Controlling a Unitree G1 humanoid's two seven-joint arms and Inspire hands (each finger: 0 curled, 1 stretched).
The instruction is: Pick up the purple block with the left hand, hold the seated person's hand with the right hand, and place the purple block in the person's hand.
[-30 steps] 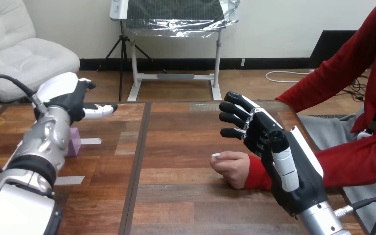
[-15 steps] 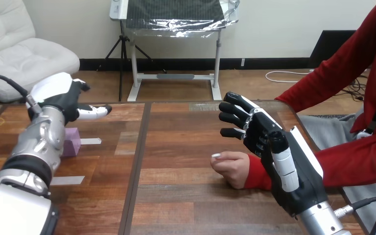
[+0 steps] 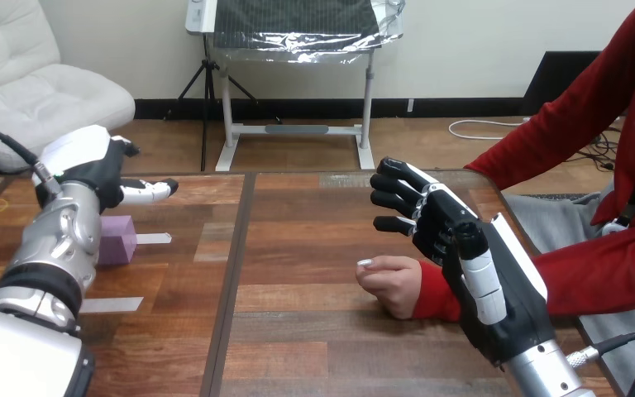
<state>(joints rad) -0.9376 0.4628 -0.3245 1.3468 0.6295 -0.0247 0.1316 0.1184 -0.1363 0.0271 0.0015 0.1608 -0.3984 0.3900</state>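
Drifting left since a second ago, the left hand [image 3: 91,165] hangs open over the wooden table [image 3: 298,331], uncovering more of the purple block [image 3: 118,240] lying beside its forearm. The right hand [image 3: 434,219] stays spread, fingers relaxed, just above the person's hand [image 3: 390,283]

the left arm [image 3: 50,248] covers the left side of the block [image 3: 121,240]. the right hand [image 3: 463,265] hides part of the wrist [image 3: 428,303] behind the person's hand [image 3: 390,283]; the person's arm [image 3: 599,265] runs off the right edge.
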